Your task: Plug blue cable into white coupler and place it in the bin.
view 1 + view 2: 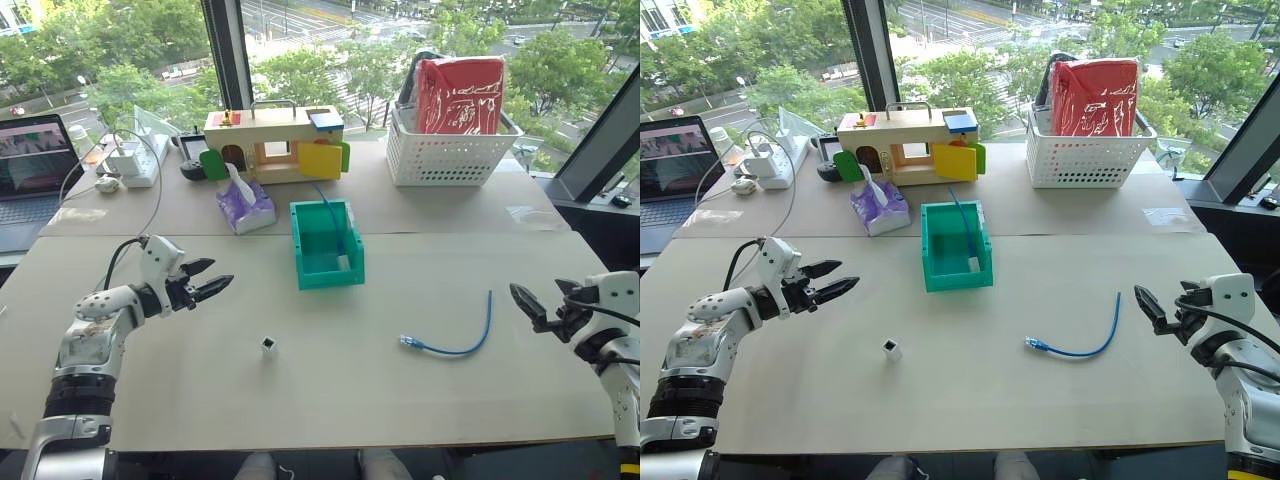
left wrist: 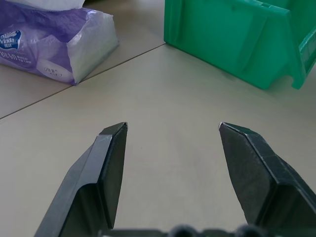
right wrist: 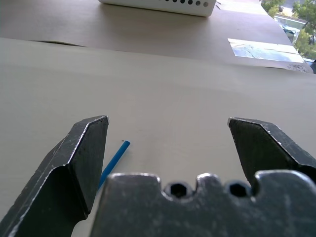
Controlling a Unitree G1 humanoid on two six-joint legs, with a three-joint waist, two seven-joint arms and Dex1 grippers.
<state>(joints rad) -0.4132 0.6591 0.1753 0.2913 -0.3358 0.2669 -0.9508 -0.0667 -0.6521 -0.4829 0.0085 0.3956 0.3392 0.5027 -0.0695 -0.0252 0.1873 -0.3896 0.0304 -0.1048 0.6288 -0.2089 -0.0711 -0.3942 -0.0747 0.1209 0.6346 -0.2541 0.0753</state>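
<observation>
While both arms are held above the near part of the table (image 1: 200, 400), nothing is gripped by either claw. The left gripper (image 1: 215, 287) is seen at the near left with its fingers parted and empty, pointing toward the middle of the table; in the left wrist view its two black fingers (image 2: 106, 168) stand apart over bare tabletop. The right gripper (image 1: 528, 305) is seen at the near right, spread wide and empty; in the right wrist view one end of the blue cable (image 3: 114, 160) lies on the table just beside one finger, not touched by it.

The white coupler (image 1: 268, 346) is found standing alone on the table, near and slightly left of centre, well apart from both grippers. The blue cable (image 1: 462, 347) lies loose in a shallow curve to the right of the coupler, its clear plug (image 1: 408, 342) at the end nearer the coupler, unplugged and apart from it.

Farther back, at centre, the bin (image 1: 312, 268) is set on the table; a second blue cable (image 1: 332, 215) with a small white piece at its end is seen inside it. A purple tissue pack (image 1: 245, 208) lies just left of the bin. At the far side, a wooden toy box (image 1: 270, 145), a white perforated basket (image 1: 450, 155) holding a red bag (image 1: 458, 95), and, far left, a laptop (image 1: 35, 165) are noted.
</observation>
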